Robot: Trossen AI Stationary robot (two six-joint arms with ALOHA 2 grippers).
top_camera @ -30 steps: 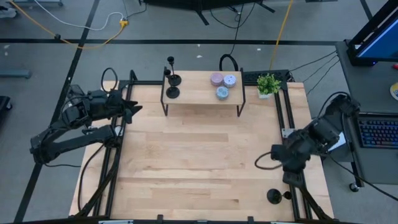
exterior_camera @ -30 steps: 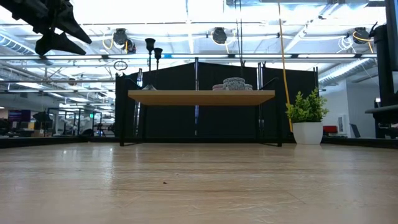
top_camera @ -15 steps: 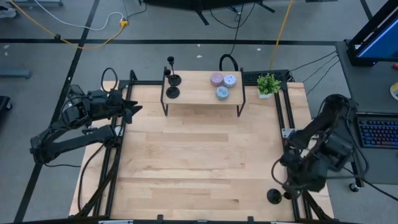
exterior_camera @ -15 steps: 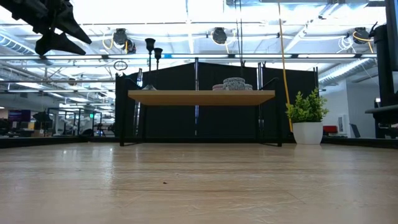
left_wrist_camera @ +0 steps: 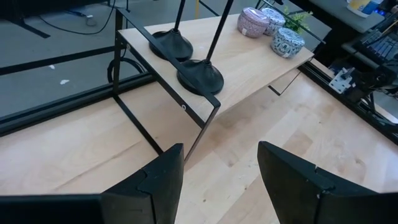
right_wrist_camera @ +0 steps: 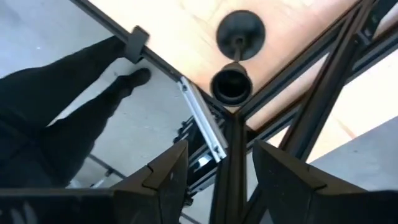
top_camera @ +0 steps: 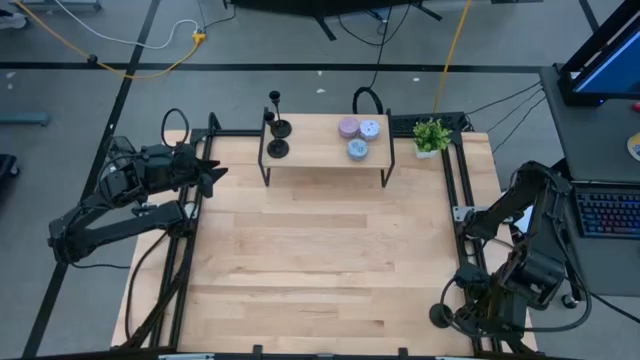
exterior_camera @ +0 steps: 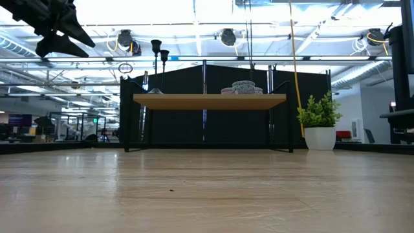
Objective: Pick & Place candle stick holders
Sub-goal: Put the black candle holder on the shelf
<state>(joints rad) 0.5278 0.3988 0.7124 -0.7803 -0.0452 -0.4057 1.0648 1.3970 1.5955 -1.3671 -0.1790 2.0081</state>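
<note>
Right gripper (right_wrist_camera: 214, 171), jaws parted and empty, is hovering above the third candle stick holder (right_wrist_camera: 235, 59); next, descending onto its stem.

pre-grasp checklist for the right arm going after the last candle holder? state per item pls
1. Right hand open: ok, a clear gap shows between its fingers.
2. Target in sight: ok, the third candle stick holder stands upright at the table's near right corner, cup toward the right wrist camera.
3. Hand lined up on the stem: ok, the holder is in plain view ahead of the gap between the fingers.
4. Drop spot free: ok, the shelf has bare wood between the two placed holders and the small jars.
5. Left hand out of the way: ok, parked open at the table's left edge.
6. Person's leg near the corner: cannot tell clearance.
</note>
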